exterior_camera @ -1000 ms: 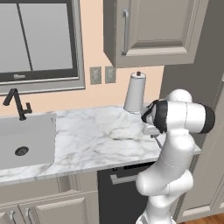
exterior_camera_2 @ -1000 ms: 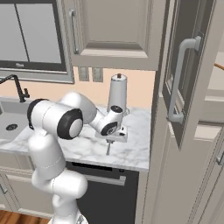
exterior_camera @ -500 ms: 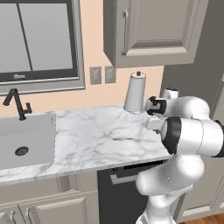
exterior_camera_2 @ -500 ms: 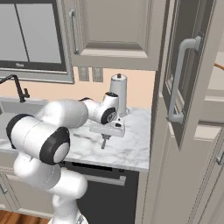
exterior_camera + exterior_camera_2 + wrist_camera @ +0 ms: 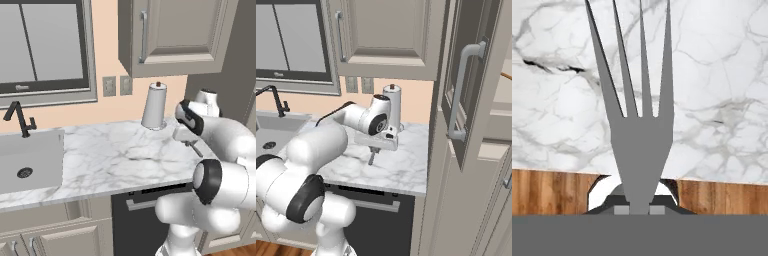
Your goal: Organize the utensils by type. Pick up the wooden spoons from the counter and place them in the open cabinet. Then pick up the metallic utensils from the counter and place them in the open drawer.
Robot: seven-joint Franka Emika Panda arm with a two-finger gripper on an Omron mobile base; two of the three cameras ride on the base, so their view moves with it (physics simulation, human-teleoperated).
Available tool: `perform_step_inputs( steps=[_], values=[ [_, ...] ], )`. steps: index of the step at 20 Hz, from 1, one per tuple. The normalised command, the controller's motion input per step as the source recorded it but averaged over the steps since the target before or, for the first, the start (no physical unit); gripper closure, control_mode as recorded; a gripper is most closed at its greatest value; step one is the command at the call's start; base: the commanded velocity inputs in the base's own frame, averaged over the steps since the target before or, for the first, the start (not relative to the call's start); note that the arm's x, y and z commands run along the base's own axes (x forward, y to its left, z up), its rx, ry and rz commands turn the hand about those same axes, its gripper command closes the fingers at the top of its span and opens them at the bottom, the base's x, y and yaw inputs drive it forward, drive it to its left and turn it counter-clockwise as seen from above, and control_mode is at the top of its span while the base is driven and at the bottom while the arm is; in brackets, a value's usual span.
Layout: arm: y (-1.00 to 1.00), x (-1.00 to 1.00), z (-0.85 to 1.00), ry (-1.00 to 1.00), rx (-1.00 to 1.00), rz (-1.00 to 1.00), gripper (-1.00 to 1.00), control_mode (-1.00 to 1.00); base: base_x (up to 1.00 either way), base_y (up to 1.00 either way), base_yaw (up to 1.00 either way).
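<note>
My gripper (image 5: 639, 210) is shut on the handle of a grey-silver four-tined fork (image 5: 639, 135), whose tines point away from the hand over the white marble counter (image 5: 722, 75). From the base, the gripper (image 5: 191, 144) (image 5: 375, 149) hangs just above the counter (image 5: 110, 155) near its right end, and the fork (image 5: 371, 158) is held roughly level, its tines towards the wall. At the right the cabinet door (image 5: 463, 100) stands open. A thin orange-brown sliver (image 5: 504, 76) shows inside past the door, and I cannot tell whether it is a wooden spoon. The drawer is out of view.
A white paper-towel roll (image 5: 155, 107) (image 5: 393, 107) stands on the counter just behind the gripper. A sink (image 5: 25, 165) with a black faucet (image 5: 20, 120) is at the left. A dark dishwasher front (image 5: 150, 220) sits under the counter. A closed wall cabinet (image 5: 175, 35) hangs above.
The arm's elbow and upper links have dropped down and back, away from the wall. The gripper, still shut on the fork, has risen slightly from the counter.
</note>
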Motion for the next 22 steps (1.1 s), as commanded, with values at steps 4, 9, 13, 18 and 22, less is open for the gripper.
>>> perform_step_inputs(
  steps=[4,9,13,18,22],
  values=[
    [0.33,-0.47,0.17,-0.35,0.0,-0.02,1.0,-1.0,0.0,0.0,0.0],
    [0.6,-0.21,0.41,-0.19,-0.11,0.02,1.0,-1.0,0.0,0.0,0.0],
    [0.34,-0.35,0.65,0.0,-0.22,0.13,1.0,-1.0,0.0,0.0,0.0],
    [0.09,-0.36,0.34,-0.07,-0.08,0.06,1.0,-1.0,0.0,0.0,0.0],
    [0.0,-0.22,0.02,-0.13,0.0,0.0,1.0,-1.0,0.0,0.0,0.0]
  ],
)
